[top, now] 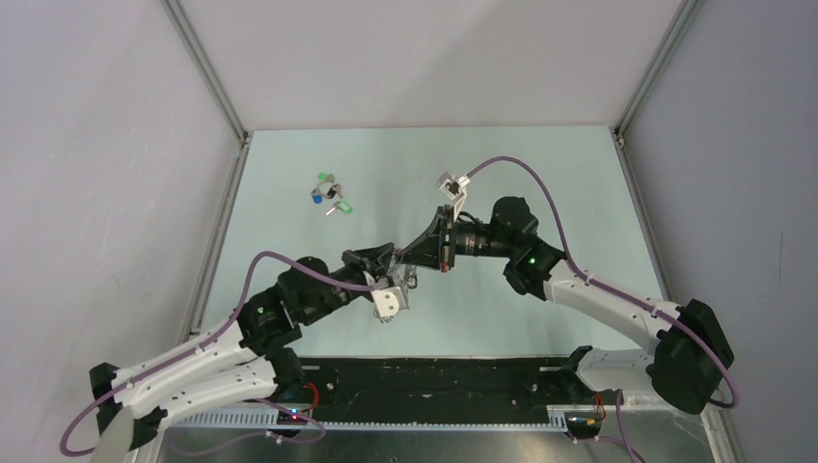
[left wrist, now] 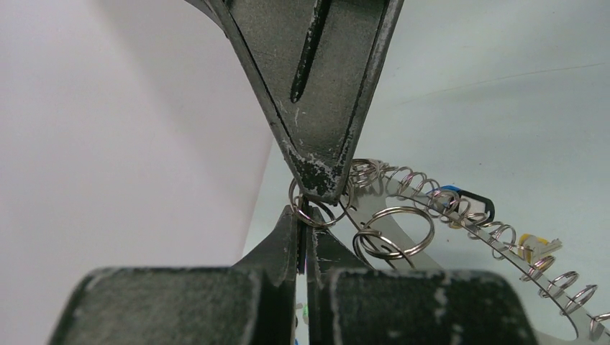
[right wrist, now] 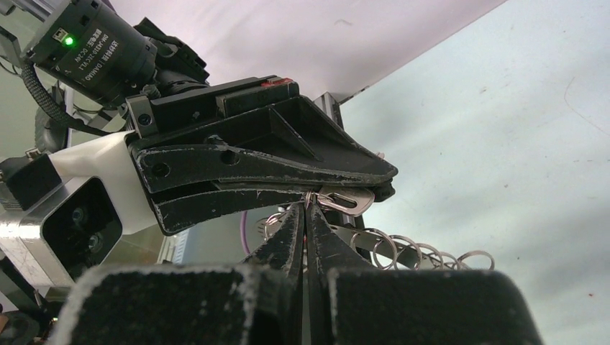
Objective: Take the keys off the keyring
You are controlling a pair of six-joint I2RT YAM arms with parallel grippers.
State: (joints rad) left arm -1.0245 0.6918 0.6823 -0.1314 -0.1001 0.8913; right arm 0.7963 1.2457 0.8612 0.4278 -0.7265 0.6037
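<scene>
Both grippers meet tip to tip above the table's middle, left gripper (top: 397, 262) against right gripper (top: 413, 260). My left gripper (left wrist: 303, 214) is shut on a key held edge-on. Its silver slotted head (right wrist: 347, 200) sticks out under the left fingers (right wrist: 273, 162). My right gripper (right wrist: 307, 206) is shut on the small wire loop (left wrist: 316, 213) that passes through that head. The right fingers (left wrist: 324, 144) come in level from the right. The grey keyring (left wrist: 460, 248) hangs below the grippers with its rim of loops. It carries a key with a black and blue tag (left wrist: 469, 205) and one with a yellow tag (left wrist: 536, 246).
A few loose keys with green and blue tags (top: 330, 193) lie on the table at the back left. Grey walls close in the pale green table (top: 540, 174) on three sides. Both arms' cables arch over the work area.
</scene>
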